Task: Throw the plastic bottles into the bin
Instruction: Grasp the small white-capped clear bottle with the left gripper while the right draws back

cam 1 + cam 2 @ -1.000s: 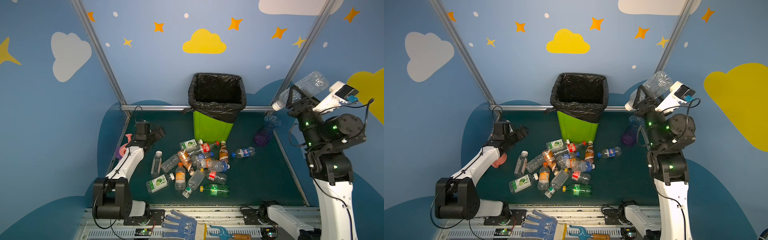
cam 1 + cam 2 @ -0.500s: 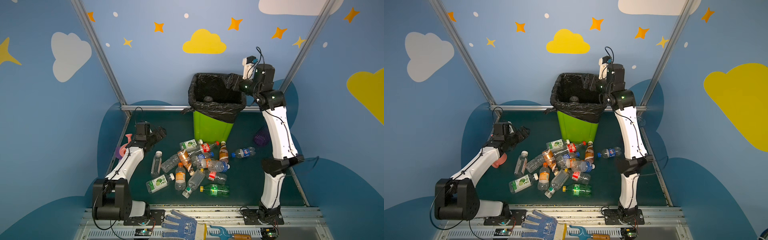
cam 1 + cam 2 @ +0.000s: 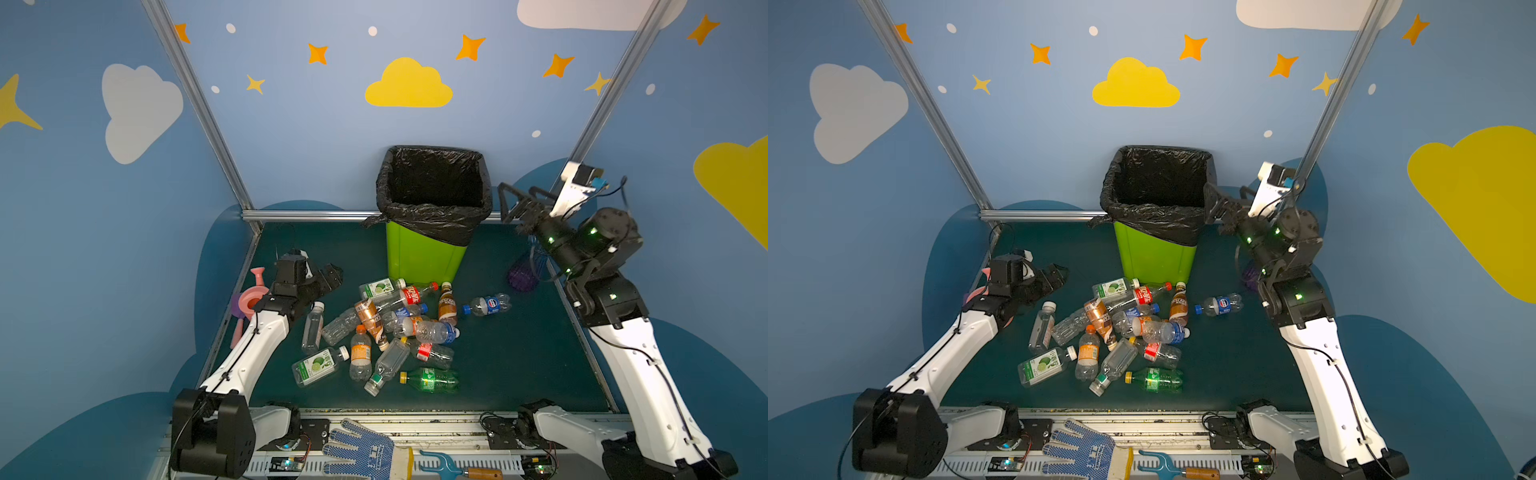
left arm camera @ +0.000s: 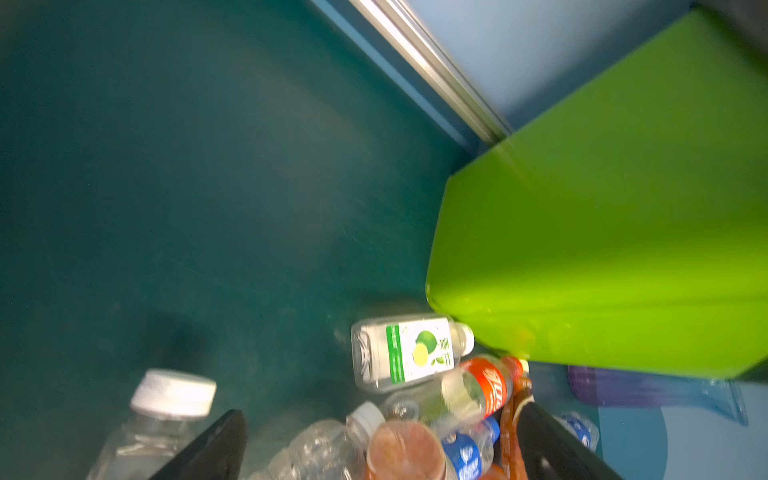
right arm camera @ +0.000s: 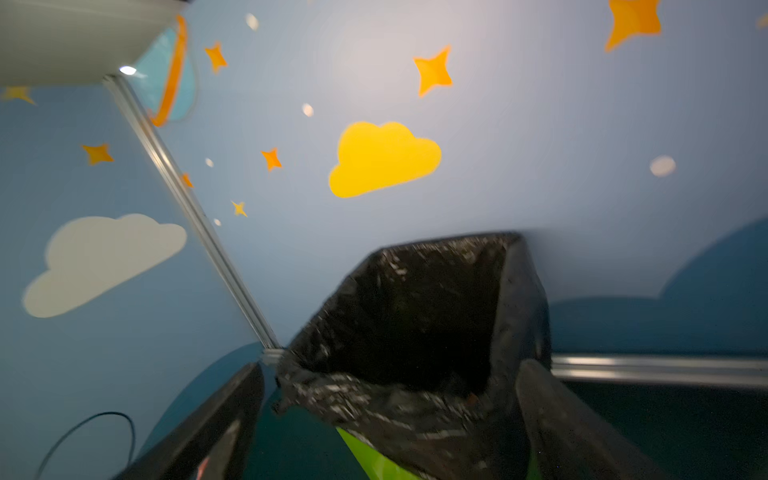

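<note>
Gone from the right gripper (image 3: 517, 195) (image 3: 1225, 199) is the clear bottle it held up a second ago. Since then the arm has reached over the bin (image 3: 424, 257) (image 3: 1154, 257) and swung back. The gripper now hangs just right of the bin's rim, centre-right in both top views. Its jaws stand wide apart with nothing between them (the right wrist view shows the fingers (image 5: 224, 415) spread, with the bin (image 5: 374, 399) and its black liner beyond). The bin's inside is too dark to show what lies there.

The bin stands upright at the back of the green mat (image 3: 519, 365), in the middle of the frame. The bottles (image 3: 390, 328) (image 3: 1117, 328) lie in a loose heap just in front of it, lower middle of both top views, several touching or overlapping. A blue-labelled bottle (image 3: 488, 304) lies a little apart at the heap's right.

The left gripper (image 3: 328, 276) (image 3: 1054, 274) hovers at the heap's left edge, left of centre, moved slightly right and toward the front, its jaws fully spread and empty. In the left wrist view its fingers (image 4: 216, 449) frame the nearest bottles (image 4: 403, 353), with the bin's green wall (image 4: 602, 249) beyond. A purple vase (image 3: 521, 276) sits partly behind the right arm.
</note>
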Motion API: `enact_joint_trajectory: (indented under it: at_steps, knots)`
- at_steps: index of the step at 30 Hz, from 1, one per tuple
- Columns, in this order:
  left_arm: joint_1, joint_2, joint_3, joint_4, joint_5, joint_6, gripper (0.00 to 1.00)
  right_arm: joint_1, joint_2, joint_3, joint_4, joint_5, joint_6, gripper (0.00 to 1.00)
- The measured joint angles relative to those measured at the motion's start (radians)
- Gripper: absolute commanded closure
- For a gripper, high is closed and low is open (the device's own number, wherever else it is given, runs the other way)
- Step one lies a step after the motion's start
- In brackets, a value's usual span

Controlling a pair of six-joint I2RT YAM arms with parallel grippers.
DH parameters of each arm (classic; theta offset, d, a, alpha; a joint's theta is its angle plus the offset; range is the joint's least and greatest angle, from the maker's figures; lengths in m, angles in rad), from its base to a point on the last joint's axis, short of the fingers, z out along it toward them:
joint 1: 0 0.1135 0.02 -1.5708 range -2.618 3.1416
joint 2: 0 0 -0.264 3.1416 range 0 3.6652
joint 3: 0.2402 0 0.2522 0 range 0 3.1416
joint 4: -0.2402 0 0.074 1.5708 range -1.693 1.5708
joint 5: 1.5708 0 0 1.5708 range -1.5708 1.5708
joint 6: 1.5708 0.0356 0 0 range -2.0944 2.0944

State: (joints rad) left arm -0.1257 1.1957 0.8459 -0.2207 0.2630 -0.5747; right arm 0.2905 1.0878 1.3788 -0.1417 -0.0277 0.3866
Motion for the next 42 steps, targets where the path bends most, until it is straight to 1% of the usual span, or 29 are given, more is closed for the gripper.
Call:
enact_joint_trajectory:
  at_steps: [4,7,10,13,16,19,21,25,28,32,37,42]
  knots:
    - [-0.066,-0.064,-0.055,-0.024,0.001,-0.046,0.0,-0.064,-0.048,-0.284,-0.038,0.031,0.061,0.03]
    - [-0.105,-0.121,-0.104,-0.064,-0.018,-0.082,0.0,-0.113,-0.106,-0.465,-0.079,0.032,0.125,0.03]
    - [-0.112,-0.182,-0.127,-0.139,-0.089,-0.095,0.0,-0.148,-0.175,-0.599,-0.108,0.033,0.188,0.03]
    - [-0.112,-0.222,-0.127,-0.206,-0.195,-0.087,0.0,-0.161,-0.222,-0.681,-0.112,0.031,0.245,0.03]
    - [-0.111,-0.227,-0.127,-0.266,-0.286,-0.061,0.0,-0.169,-0.233,-0.724,-0.109,0.027,0.281,0.03]
    - [-0.11,-0.198,-0.126,-0.307,-0.34,-0.027,0.0,-0.172,-0.226,-0.736,-0.112,0.027,0.296,0.03]
    - [-0.11,-0.156,-0.121,-0.327,-0.361,-0.001,0.02,-0.176,-0.219,-0.736,-0.109,0.026,0.302,0.03]
    - [-0.11,-0.042,-0.095,-0.367,-0.393,0.037,0.09,-0.18,-0.192,-0.736,-0.11,0.02,0.313,0.03]
    - [-0.108,0.033,-0.069,-0.392,-0.404,0.064,0.13,-0.184,-0.175,-0.736,-0.111,0.015,0.317,0.03]
    - [-0.093,0.093,-0.053,-0.396,-0.401,0.088,0.2,-0.186,-0.174,-0.736,-0.111,0.014,0.324,0.03]
    - [-0.058,0.119,-0.054,-0.389,-0.38,0.092,0.26,-0.191,-0.174,-0.736,-0.111,0.011,0.333,0.03]
    - [-0.035,0.138,-0.054,-0.373,-0.37,0.092,0.35,-0.196,-0.174,-0.736,-0.111,0.011,0.338,0.03]
